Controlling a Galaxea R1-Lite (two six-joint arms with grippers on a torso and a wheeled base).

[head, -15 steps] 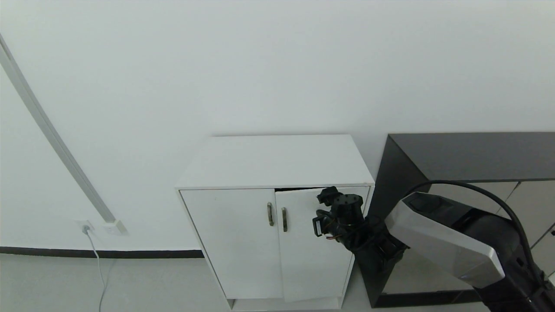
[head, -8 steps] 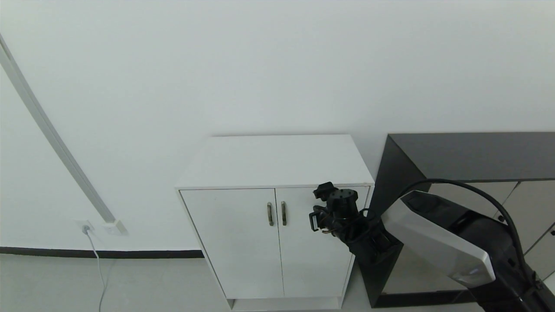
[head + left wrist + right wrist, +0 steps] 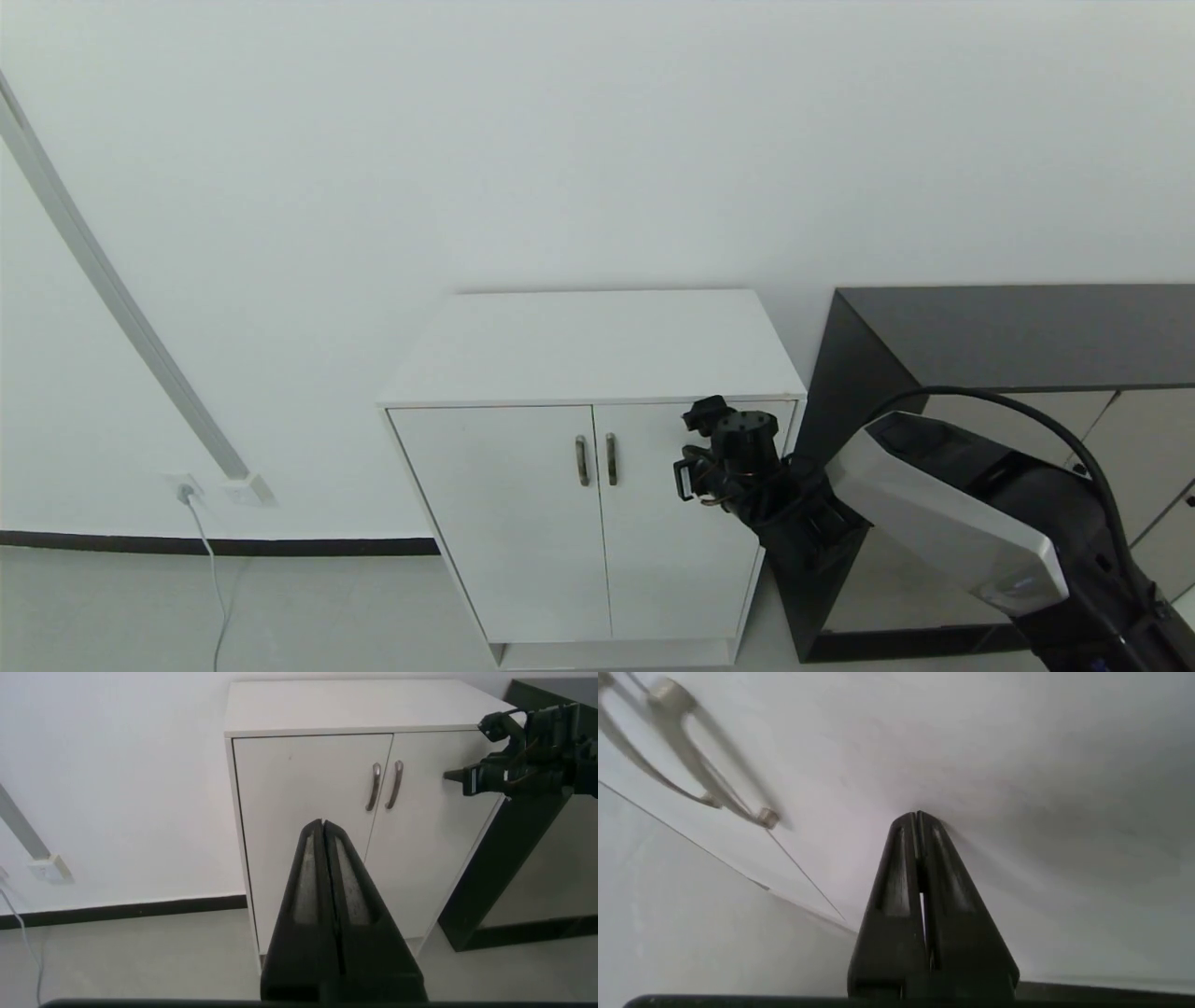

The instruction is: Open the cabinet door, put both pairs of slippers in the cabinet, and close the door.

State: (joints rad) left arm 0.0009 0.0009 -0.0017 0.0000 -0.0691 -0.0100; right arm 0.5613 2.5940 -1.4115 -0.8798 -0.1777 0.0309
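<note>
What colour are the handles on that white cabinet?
A dull brownish grey metal; the handles show best in the left wrist view.

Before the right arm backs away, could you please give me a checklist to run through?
1. The right door sits flush with the left door, no gap: ok.
2. The right gripper is shut, tip at the right door's face: ok.
3. The left gripper is shut, apart from the cabinet: ok.
4. The handles are free of any gripper: ok.
5. The slippers are inside: cannot tell; the shut doors hide the interior.
</note>
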